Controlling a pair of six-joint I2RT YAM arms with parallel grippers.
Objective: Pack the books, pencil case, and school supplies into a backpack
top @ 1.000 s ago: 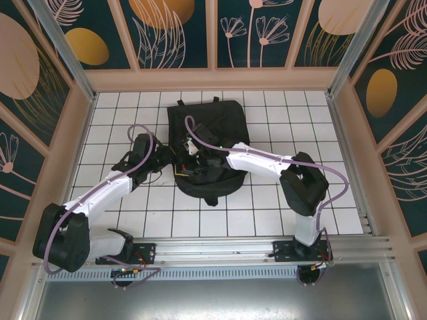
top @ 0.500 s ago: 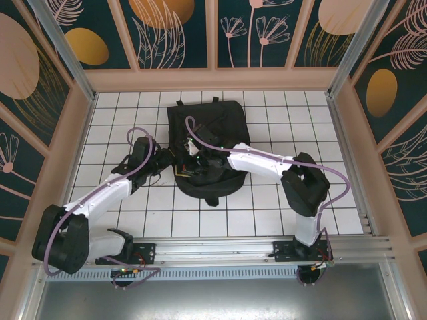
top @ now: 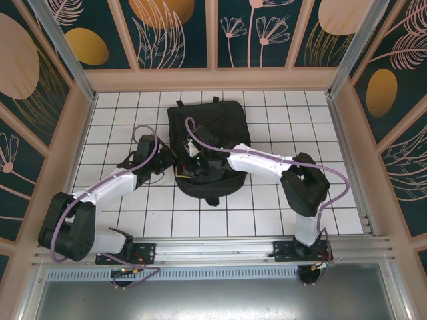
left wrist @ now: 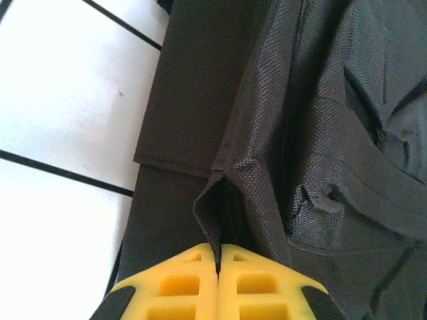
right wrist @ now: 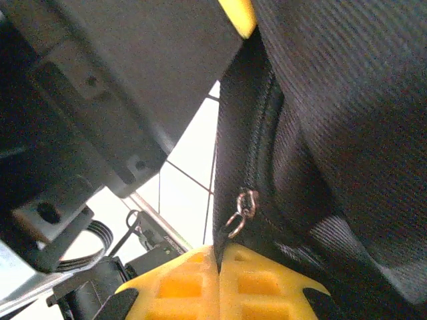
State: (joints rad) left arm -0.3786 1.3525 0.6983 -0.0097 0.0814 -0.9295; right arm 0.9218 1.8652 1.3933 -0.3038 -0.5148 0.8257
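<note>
**benchwatcher:** Standing right by the rig. The left gripper (left wrist: 219,259) has its yellow pads pressed together on a little fold of the backpack (top: 208,120), right next to the zipper line on the near left edge. The bag lies flat in the middle of the table (top: 267,207), a bit toward the far side, between the two arms. The right gripper (right wrist: 219,265) is clamped on the fabric edge too, with the metal zipper pull (right wrist: 241,212) dangling just above its pads.

**tiledesk:** So what goes wrong from here?

**benchwatcher:** My guess is that left pinch. It's a thin bite of cloth, so if the arms pull apart to open the mouth it could slide out and the bag would flop shut. The other worry is the right one: it looks like it has the cloth beside the pull, not the pull itself, so tugging may just drag the whole bag across the tiles. The two wrists are also really close together, so a bump is possible.

**tiledesk:** Anything change in the last second?

**benchwatcher:** Yeah, the left arm (top: 110,185) leaned in toward the bag, its shoulder swung up a bit and its jaws went from partly spread to shut. The right arm (top: 267,160) barely budged, and the bag stayed put.
</note>
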